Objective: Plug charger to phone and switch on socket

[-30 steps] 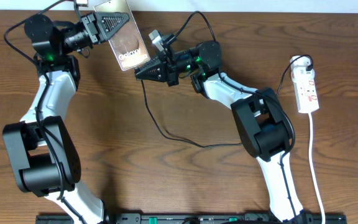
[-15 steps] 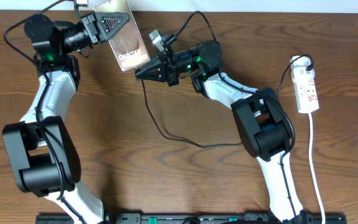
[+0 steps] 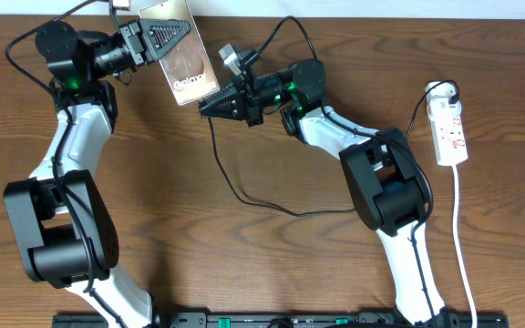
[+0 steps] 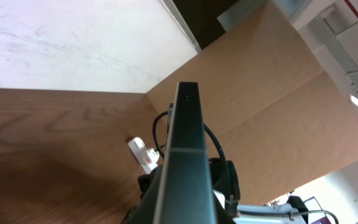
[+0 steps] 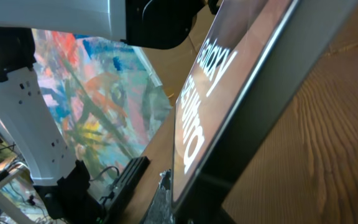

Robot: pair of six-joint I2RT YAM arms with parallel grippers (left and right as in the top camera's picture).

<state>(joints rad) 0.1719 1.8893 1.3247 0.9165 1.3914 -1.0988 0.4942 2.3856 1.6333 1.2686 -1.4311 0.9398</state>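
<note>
1. A narrow white power strip (image 3: 450,132) with red switches lay on the wooden desk (image 3: 244,273), far right, well apart from both tools.
2. The left tool (image 3: 182,27) clamped the flat, glossy bronze-brown phone (image 3: 194,73) at the far edge.
3. The right tool (image 3: 204,107), pointing left just beside the phone, pinched the thin black charger cable (image 3: 235,187).

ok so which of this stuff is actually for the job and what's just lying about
For the job:
phone, held in the left gripper
charger, its end at the right gripper
socket with its white cord, far right

Just there:
cardboard sheet in the background
painted board in the right wrist view
</note>
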